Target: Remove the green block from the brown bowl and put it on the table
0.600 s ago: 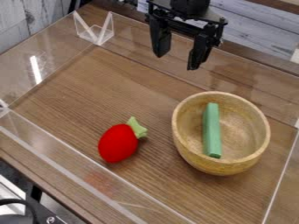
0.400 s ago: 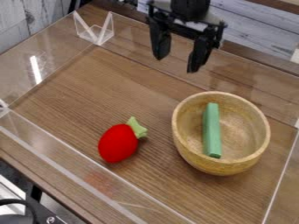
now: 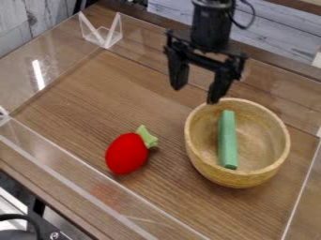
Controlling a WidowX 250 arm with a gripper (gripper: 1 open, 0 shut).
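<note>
A: Claw [image 3: 198, 86] state?
B: Spread wide, empty, pointing down just beyond the brown bowl [image 3: 238, 142] rim, likely lining up for the pick.
A: Green block [image 3: 227, 139]?
B: Inside bowl, leaning on its wall, near the table [image 3: 88, 94] right edge.

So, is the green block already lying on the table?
No, the green block lies inside the brown bowl, and the open fingers are above the rim, holding nothing.

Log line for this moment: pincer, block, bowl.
pincer: open, above bowl's far-left rim | green block: lying in brown bowl, untouched | table: block not placed
</note>
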